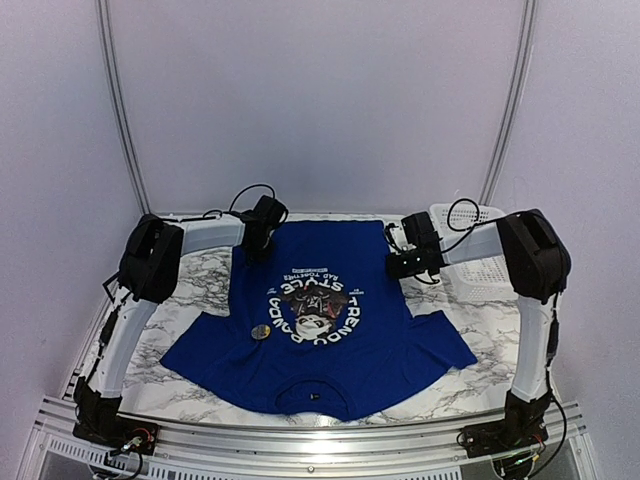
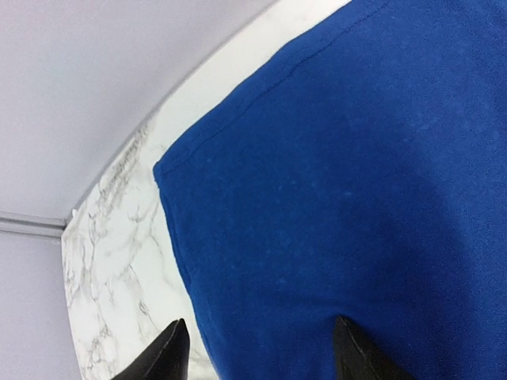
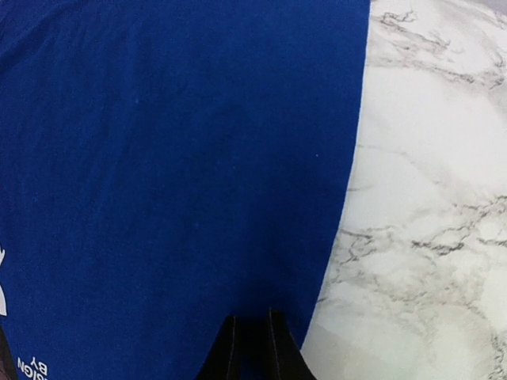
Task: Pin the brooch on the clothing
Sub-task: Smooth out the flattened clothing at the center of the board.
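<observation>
The clothing (image 1: 330, 320), a royal-blue T-shirt with a round panda print, lies spread flat on the marble table (image 1: 490, 350), its collar toward the near edge. The brooch (image 1: 259, 331), small and round, rests on the shirt just left of the print. My left gripper (image 1: 262, 248) hovers at the shirt's far left corner. In the left wrist view the left gripper (image 2: 260, 321) is open, one finger over marble and one over the clothing (image 2: 341, 198). My right gripper (image 1: 402, 264) is at the shirt's right side. There the right gripper (image 3: 252, 318) is shut, just over the clothing (image 3: 174, 174) near its side edge.
A white perforated basket (image 1: 482, 255) stands at the back right, behind the right arm. Bare marble (image 3: 428, 198) shows right of the shirt and at the left (image 2: 119, 261). White walls and metal poles close in the back of the table.
</observation>
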